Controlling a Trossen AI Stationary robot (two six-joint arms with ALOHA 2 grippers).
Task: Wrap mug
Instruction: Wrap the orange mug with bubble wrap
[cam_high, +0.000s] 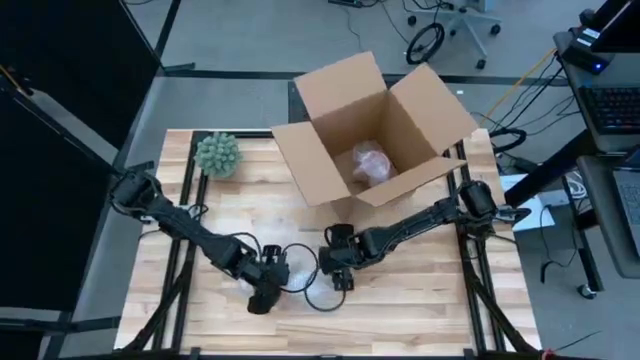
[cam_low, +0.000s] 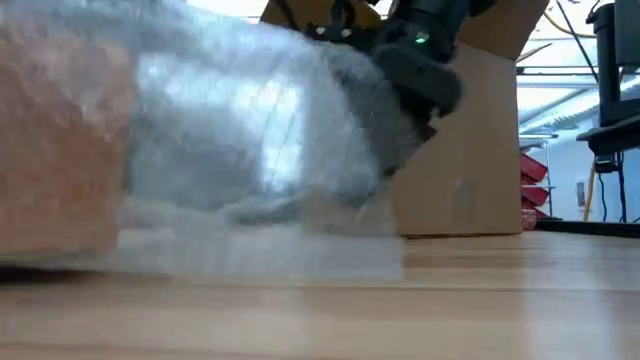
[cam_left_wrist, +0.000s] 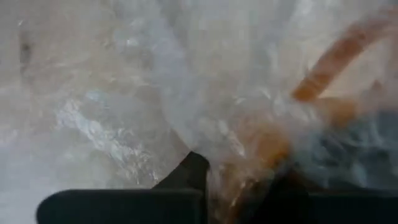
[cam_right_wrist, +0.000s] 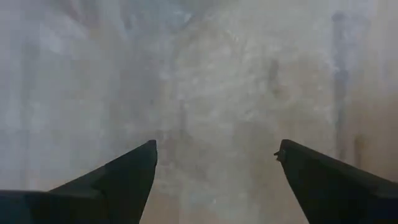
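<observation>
Clear bubble wrap (cam_high: 278, 262) lies bunched at the table's near middle, between my two grippers. An orange mug (cam_left_wrist: 336, 56) shows through it in the left wrist view, and as an orange blur (cam_low: 50, 130) in the low view. My left gripper (cam_high: 268, 285) is shut on the wrap at the bundle's near left side. My right gripper (cam_high: 335, 270) stands open just right of the bundle, its fingers (cam_right_wrist: 124, 174) spread over a flat stretch of wrap (cam_right_wrist: 217, 81) and touching nothing that I can see. My left gripper pinches a bunched fold of bubble wrap (cam_left_wrist: 242, 155) between its two fingers, with orange of the mug showing through right at the fingertips. Whether the fingers also hold part of the mug under the wrap cannot be told. The bundle rests on the table.
An open cardboard box (cam_high: 310, 160) stands at the far middle with a wrapped item (cam_high: 370, 162) inside. A green spiky ball (cam_high: 217, 154) sits at the far left. Black cable loops (cam_high: 310, 285) lie between the grippers. Bare wood shows near the front edge.
</observation>
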